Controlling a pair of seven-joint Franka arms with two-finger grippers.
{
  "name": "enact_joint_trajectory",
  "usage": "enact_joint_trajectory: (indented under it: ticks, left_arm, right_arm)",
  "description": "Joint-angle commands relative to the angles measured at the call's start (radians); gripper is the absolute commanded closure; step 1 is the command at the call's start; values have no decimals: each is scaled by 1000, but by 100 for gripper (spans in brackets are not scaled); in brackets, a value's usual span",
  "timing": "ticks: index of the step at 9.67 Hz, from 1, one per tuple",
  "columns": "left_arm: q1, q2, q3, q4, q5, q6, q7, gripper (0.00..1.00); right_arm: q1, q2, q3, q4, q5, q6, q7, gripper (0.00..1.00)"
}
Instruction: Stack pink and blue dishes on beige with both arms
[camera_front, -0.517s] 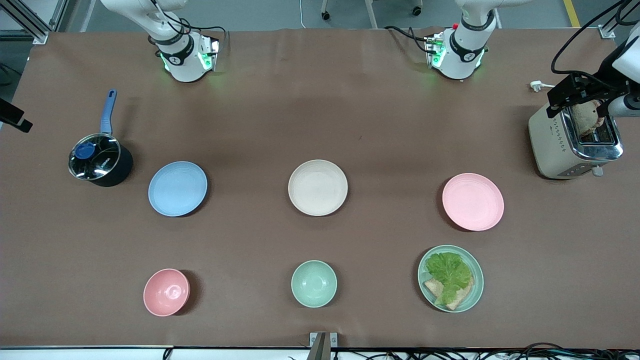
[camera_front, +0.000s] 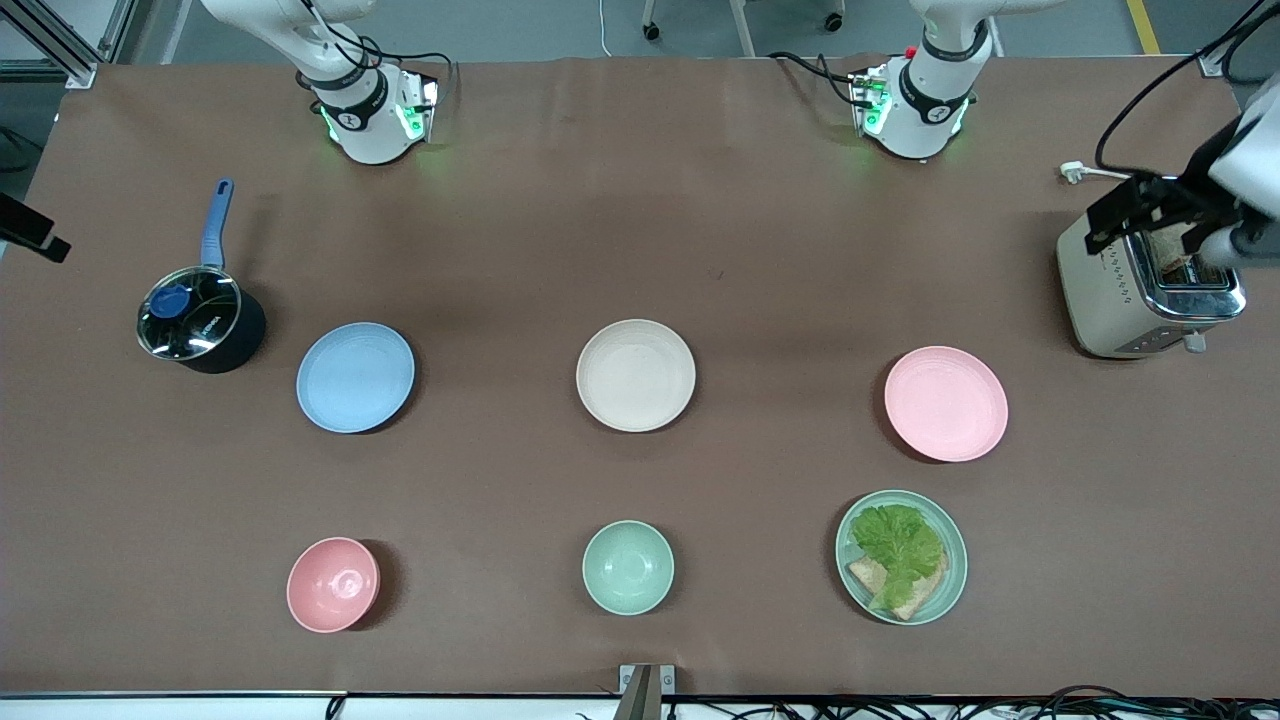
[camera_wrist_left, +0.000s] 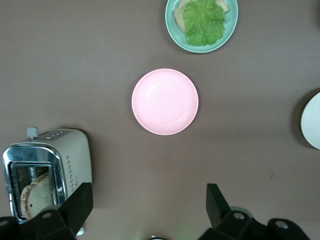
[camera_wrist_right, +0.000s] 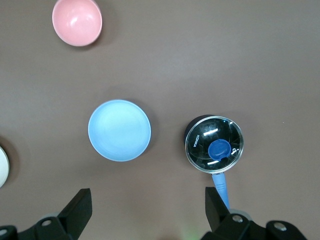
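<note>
The beige plate (camera_front: 635, 375) sits mid-table, with nothing on it. The blue plate (camera_front: 355, 377) lies beside it toward the right arm's end and shows in the right wrist view (camera_wrist_right: 119, 130). Toward the left arm's end lies the pink plate (camera_front: 946, 403), seen whole in the left wrist view (camera_wrist_left: 165, 101). My left gripper (camera_front: 1150, 215) hangs open and high over the toaster, its jaws (camera_wrist_left: 148, 210) wide apart and holding nothing. At the table's other end my right gripper (camera_front: 30, 235) is also up and open, with nothing between its jaws (camera_wrist_right: 148, 212).
A toaster (camera_front: 1120, 300) with bread stands at the left arm's end. A lidded black pot (camera_front: 195, 320) with a blue handle stands beside the blue plate. Nearer the camera are a pink bowl (camera_front: 333, 584), a mint bowl (camera_front: 627, 567) and a mint plate (camera_front: 950, 540) with lettuce.
The left gripper has shifted slightly over the toaster. The plates and the right gripper have not moved.
</note>
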Motion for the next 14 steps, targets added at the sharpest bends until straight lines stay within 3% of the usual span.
enact_joint_trajectory:
  ticks: [1,4,5,7,9,12,14]
  left_arm:
    - [53,115,-3,-21,-12,71,17,0]
    - [128,149,-3,-310,-12,443,93,0]
    - [186,200,-7,-360,-12,561,168,0]
    - [227,333,-9,-359,-14,640,235,3]
    - [238,433,-14,-365,-14,710,281,15]
    - [236,523,-32,-365,-67,771,293,27]
    - [236,571,-41,-365,-69,810,293,51]
  right_arm:
    - [6,95,2,-60,14,69,-78,0]
    - [17,103,15,-492,29,574,-119,0]
    - [18,147,17,-574,29,721,-124,0]
    - [14,259,19,-630,29,883,-187,0]
    - [5,354,46,-641,61,976,-199,0]
    - [-31,417,106,-644,98,1028,-229,6]
    - [-55,447,109,-639,115,1062,-280,12]
